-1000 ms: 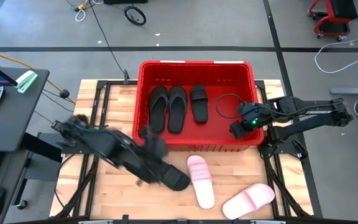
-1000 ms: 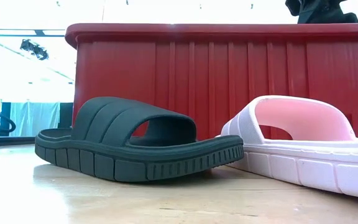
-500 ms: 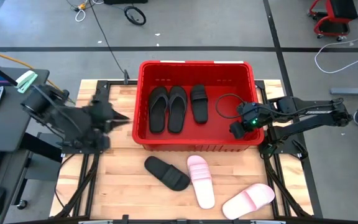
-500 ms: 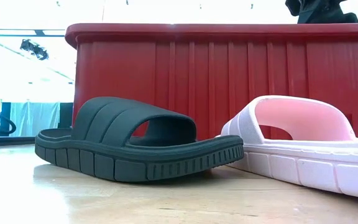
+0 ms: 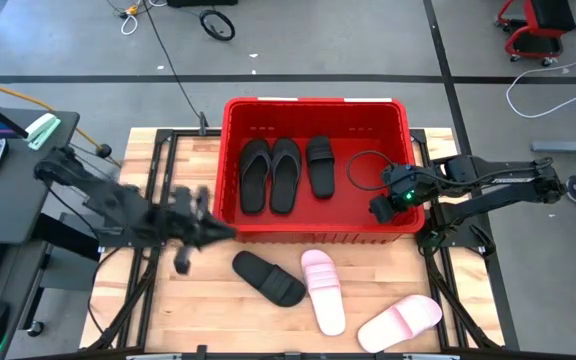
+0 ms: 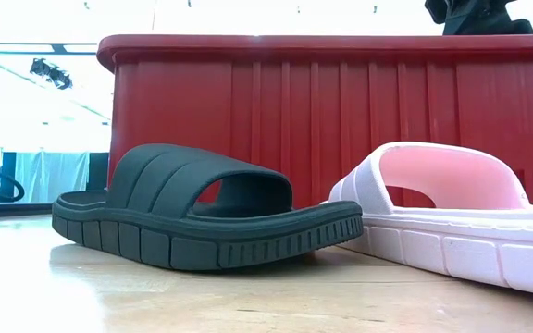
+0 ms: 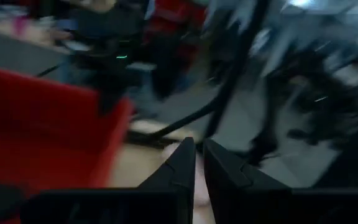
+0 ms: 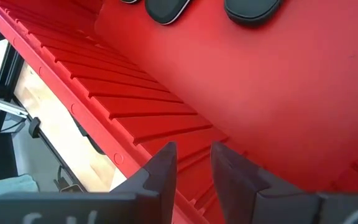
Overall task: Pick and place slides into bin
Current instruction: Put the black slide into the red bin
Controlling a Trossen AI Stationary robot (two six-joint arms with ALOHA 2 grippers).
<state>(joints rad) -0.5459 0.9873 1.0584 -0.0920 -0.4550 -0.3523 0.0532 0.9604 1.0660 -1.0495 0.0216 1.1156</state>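
From the high view I see the red bin [image 5: 316,165] at upper centre of the table [image 5: 208,310], with two black flip-flops [image 5: 269,175] side by side in it and one black slide [image 5: 320,165] just to their right. Below the bin, on the bare wood, lie a second black slide [image 5: 268,277], a pink slide [image 5: 323,290] beside it, and another pink slide [image 5: 399,322] towards the lower right. My left claw [image 5: 190,228] sits at centre left, near the bin's lower left corner, blurred. My right claw [image 5: 381,208] hangs over the bin's right side.

In the low view the black slide [image 6: 206,217] stands at centre left and the pink slide [image 6: 452,217] at right, both before the bin's wall [image 6: 340,111].

In the left wrist view the left claw [image 7: 199,163] is nearly closed, a thin gap between its fingers, holding nothing; the bin [image 7: 42,130] fills the left.

In the right wrist view the right claw [image 8: 192,163] stands partly open and empty above the bin's floor [image 8: 278,93].
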